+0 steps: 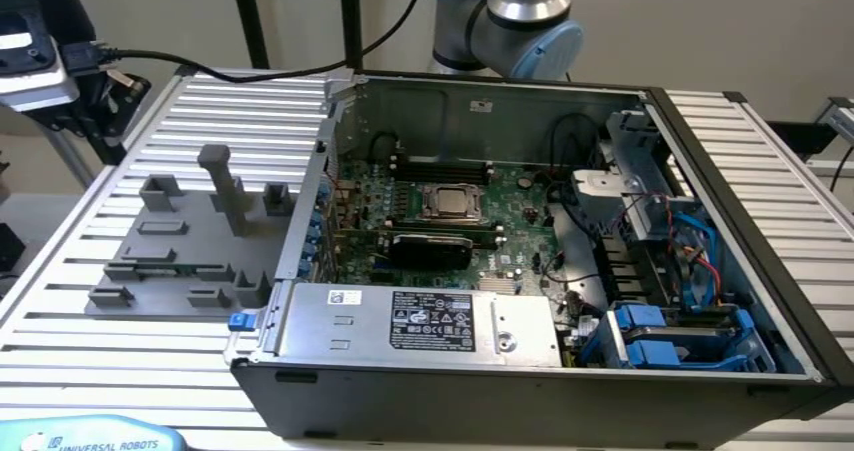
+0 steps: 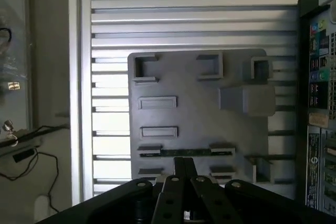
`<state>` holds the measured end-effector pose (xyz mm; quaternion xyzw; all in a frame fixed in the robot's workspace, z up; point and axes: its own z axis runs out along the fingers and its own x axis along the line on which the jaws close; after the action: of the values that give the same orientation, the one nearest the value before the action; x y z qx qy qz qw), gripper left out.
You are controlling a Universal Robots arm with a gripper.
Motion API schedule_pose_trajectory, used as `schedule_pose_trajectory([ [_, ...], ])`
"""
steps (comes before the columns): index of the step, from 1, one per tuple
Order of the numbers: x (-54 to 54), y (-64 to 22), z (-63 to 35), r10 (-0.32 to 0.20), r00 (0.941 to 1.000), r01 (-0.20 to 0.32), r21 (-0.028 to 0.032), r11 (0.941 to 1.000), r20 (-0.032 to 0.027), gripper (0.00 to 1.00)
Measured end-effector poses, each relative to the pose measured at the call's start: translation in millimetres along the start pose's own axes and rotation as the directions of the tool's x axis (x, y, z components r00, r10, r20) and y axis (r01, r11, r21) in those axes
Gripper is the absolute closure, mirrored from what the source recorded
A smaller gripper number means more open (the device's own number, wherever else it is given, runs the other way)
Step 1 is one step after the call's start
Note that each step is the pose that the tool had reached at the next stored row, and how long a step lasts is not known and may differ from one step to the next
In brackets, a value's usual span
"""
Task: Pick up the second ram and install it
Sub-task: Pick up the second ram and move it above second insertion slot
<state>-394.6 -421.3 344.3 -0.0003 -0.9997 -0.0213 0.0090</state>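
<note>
Gripper is shut, fingers together, nothing in it. It hovers over the gray fixture plate. The second ram sits propped between fixture blocks, prob so its top edge is grabbable. The plate's on a slatted alu table, next to the open PC case. Plain wall behind.

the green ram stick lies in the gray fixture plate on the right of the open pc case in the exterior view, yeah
Not quite. The ram stick does lie in the gray fixture plate, but the plate sits on the exterior view's left of the open PC case, not its right. The exterior view shows this.
</note>
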Motion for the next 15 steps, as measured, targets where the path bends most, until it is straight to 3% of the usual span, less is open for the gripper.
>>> schedule_pose_trajectory([
  [4, -0.1, -0.1, 1.7, -0.073, 0.9973, 0.073, 0.0012, 0.9973, -0.0031, 0.89],
  [8, -0.1, -0.2, 3.5, -0.144, 0.9896, 0.144, 0.0021, 0.9896, -0.0061, 0.89],
  [12, -0.2, -0.3, 5.6, -0.216, 0.9763, 0.216, 0.0028, 0.9763, -0.0091, 0.89],
  [15, -0.2, -0.4, 7.2, -0.269, 0.9631, 0.269, 0.0034, 0.9631, -0.0112, 0.89],
])
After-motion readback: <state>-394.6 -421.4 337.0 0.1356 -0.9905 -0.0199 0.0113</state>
